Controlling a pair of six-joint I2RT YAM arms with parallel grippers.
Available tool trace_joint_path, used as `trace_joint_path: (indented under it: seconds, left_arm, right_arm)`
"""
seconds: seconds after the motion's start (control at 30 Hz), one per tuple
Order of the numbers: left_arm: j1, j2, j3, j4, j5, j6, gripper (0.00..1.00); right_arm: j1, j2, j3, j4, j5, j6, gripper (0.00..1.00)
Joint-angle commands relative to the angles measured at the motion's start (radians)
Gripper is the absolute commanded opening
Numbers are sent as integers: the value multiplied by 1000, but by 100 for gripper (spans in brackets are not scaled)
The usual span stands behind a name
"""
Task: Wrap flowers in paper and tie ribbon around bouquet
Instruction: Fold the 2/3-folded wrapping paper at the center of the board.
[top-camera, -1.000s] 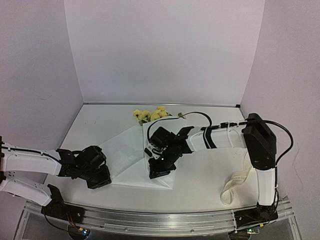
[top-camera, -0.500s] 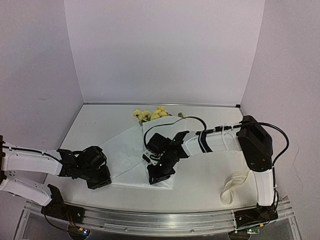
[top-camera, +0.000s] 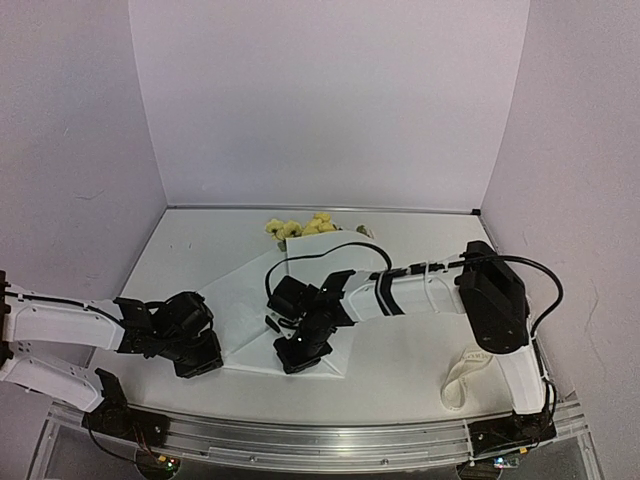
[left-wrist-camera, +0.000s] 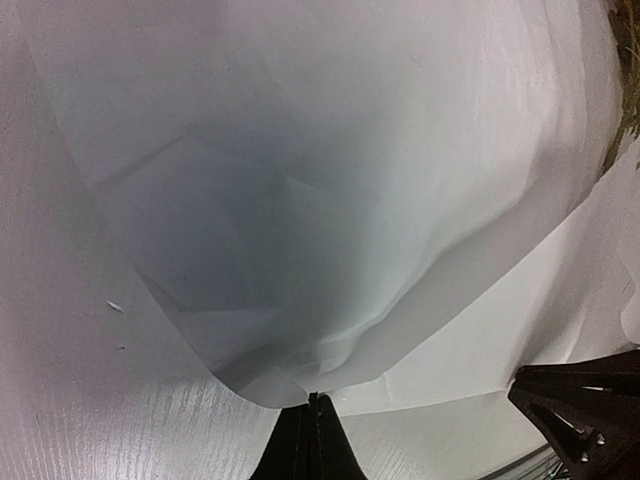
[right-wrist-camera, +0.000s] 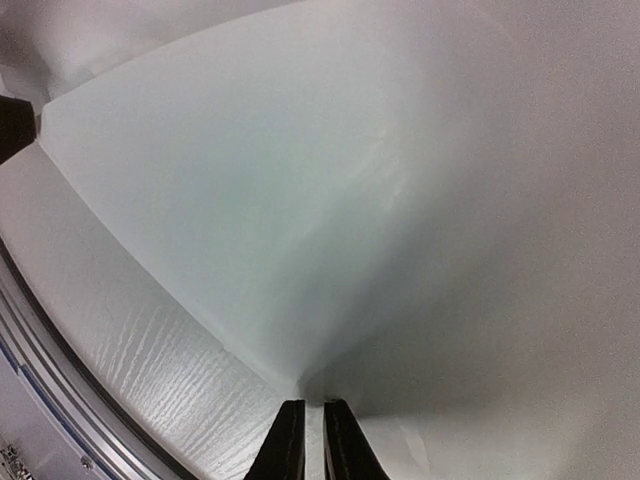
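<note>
The white paper (top-camera: 250, 300) lies spread in the middle of the table, with the yellow flowers (top-camera: 300, 228) poking out at its far edge. My left gripper (top-camera: 208, 360) is low at the sheet's near left corner. In the left wrist view its jaws (left-wrist-camera: 315, 402) are shut on that corner, and the paper (left-wrist-camera: 330, 200) billows up from them. My right gripper (top-camera: 288, 358) reaches across to the sheet's near edge. In the right wrist view its fingers (right-wrist-camera: 313, 405) stand almost together, with a raised fold of the paper (right-wrist-camera: 350, 200) pinched at their tips. The cream ribbon (top-camera: 468, 375) lies loose at the near right.
The metal rail (top-camera: 320, 440) runs along the table's near edge just below both grippers. The right arm's black link (left-wrist-camera: 585, 410) shows at the lower right of the left wrist view. White walls close in the back and both sides.
My right gripper has slid left and nearer along the paper's near edge, its arm stretching further across. Its fingers have drawn closer together. The left gripper has stayed put.
</note>
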Motion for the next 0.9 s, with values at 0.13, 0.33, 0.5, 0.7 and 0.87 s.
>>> trace_joint_path:
  seconds: [0.13,0.33,0.5,0.7,0.87]
  left_arm:
    - [-5,-30,34,35,-21,21,0]
    - [-15,-65,47,39,-42,42,0]
    - [-22,-104,64,52,-60,75,0]
    - [-35,-154,77,138,-51,160,0]
    - [-59,-148,105,232,2,257,0]
  right_arm:
    - [14,84,106,-88,43,25,6]
    - [28,119,159,-189,99,16,5]
    - [29,124,187,-272,149,-2,7]
    - [39,152,214,-300,162,-1,7]
    - [40,166,228,-309,168,4,7]
